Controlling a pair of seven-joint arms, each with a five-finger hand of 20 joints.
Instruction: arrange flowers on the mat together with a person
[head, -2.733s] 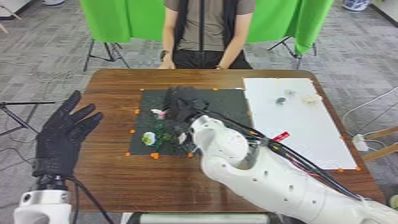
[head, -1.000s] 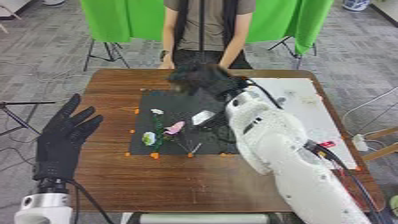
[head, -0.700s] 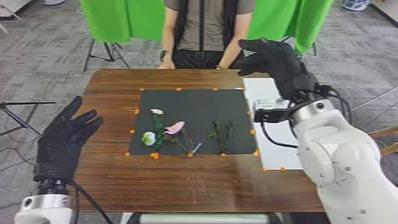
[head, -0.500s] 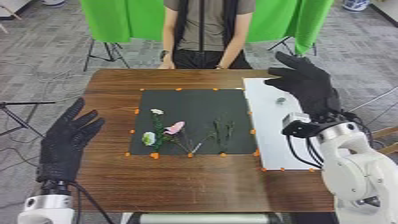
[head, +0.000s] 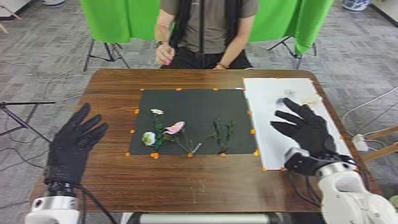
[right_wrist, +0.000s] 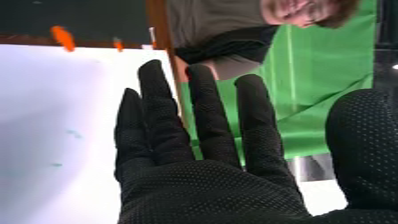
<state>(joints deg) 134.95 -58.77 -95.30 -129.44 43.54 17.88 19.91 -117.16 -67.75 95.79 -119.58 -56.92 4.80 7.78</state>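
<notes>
- Head view: pink flower (head: 175, 127), small white flower (head: 156, 111) and pale green-white round flower (head: 148, 139) lay on the left part of the dark grey rectangular mat (head: 191, 105).
- Slender green leafy stems (head: 221, 135) lay on the mat's right part.
- Left hand (head: 67, 150), fingers extended and spread, was empty, left of the mat.
- Right hand (head: 311, 134) was over the white rectangular panel (head: 274, 142), empty, fingers extended, thumb apart.

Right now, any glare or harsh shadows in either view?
Right wrist view: board nearly blown out to white, with soft grey shading; right hand dark against it. Head view: mat dark with no obvious glare, no harsh shadows on the table.
</notes>
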